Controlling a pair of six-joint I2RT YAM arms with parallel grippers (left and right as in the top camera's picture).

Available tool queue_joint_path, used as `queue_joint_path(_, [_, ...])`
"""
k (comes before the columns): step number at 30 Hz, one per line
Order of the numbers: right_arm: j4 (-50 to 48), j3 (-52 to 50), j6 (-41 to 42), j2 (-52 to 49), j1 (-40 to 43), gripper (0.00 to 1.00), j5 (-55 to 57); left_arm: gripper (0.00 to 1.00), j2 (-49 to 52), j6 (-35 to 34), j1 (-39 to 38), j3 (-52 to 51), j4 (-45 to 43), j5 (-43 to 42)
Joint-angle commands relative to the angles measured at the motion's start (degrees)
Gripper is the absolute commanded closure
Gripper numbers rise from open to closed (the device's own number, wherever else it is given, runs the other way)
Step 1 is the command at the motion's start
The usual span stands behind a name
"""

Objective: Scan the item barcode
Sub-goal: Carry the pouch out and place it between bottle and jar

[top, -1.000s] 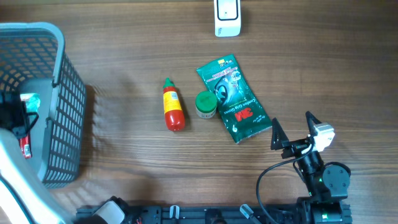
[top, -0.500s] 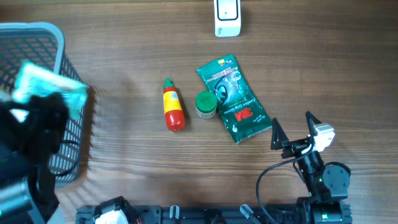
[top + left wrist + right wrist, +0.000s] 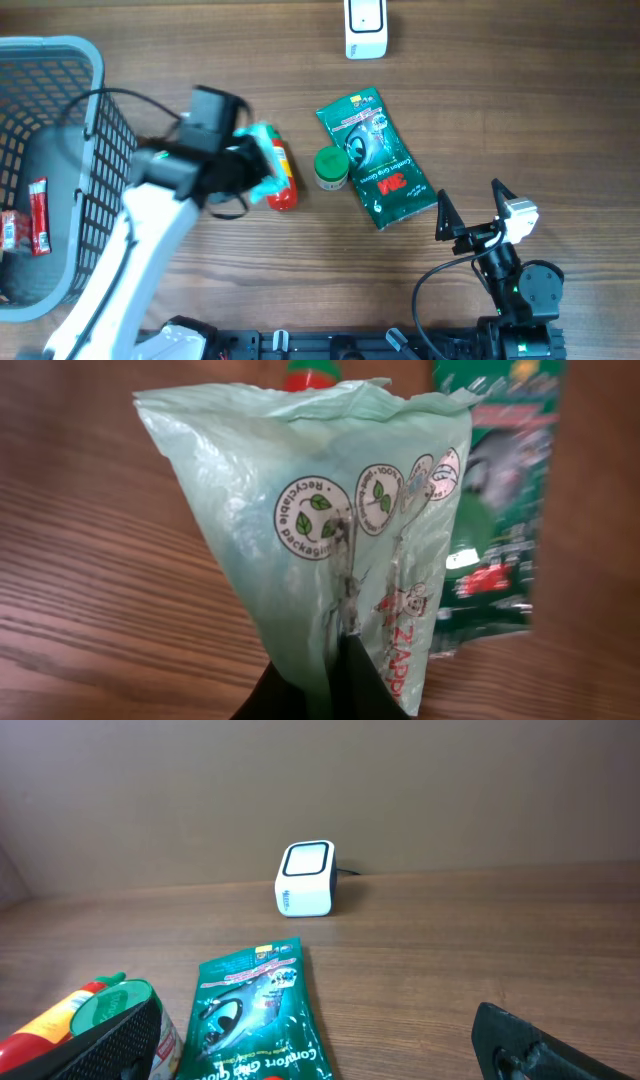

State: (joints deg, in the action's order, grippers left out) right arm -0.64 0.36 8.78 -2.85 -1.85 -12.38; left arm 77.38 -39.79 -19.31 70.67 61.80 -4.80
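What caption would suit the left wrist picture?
Left gripper pinching a pale green packet, wooden table and green glove pack behind.

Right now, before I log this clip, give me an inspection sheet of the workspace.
Surface: wooden table, no spill seen.
Job's things: pale green bag held over the sauce bottle; white scanner at the far edge.
Clutter: sauce bottle, green-lidded jar and glove packet mid-table; grey basket at left, red packet inside.
Grippers: left fingers shut on the bag; right fingers open, empty.
Cables: black cable looping above the left arm; second cable beside the right arm.
Surroundings: plain brown wall behind the table.
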Motion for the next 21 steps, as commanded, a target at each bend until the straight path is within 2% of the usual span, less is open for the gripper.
queue_joint_path(1, [-0.22, -0.07, 0.35, -0.07, -0.28, 0.00, 0.42, 0.96, 4.85, -3.85, -5.88, -1.29, -3.19, 4.31])
queue_joint_path(8, [-0.22, -0.07, 0.35, -0.07, -0.28, 0.00, 0.42, 0.96, 8.20, -4.70, -13.25, -1.31, -6.32, 5.81])
queue_joint_path(12, [-0.22, -0.07, 0.35, -0.07, -0.28, 0.00, 0.39, 0.96, 8.39, -7.45, -15.63, -1.36, -6.32, 7.52])
queue_joint_path(21, [-0.22, -0.07, 0.35, -0.07, -0.28, 0.00, 0.42, 0.96, 14.80, -9.14, -16.50, -1.38, -7.50, 7.89])
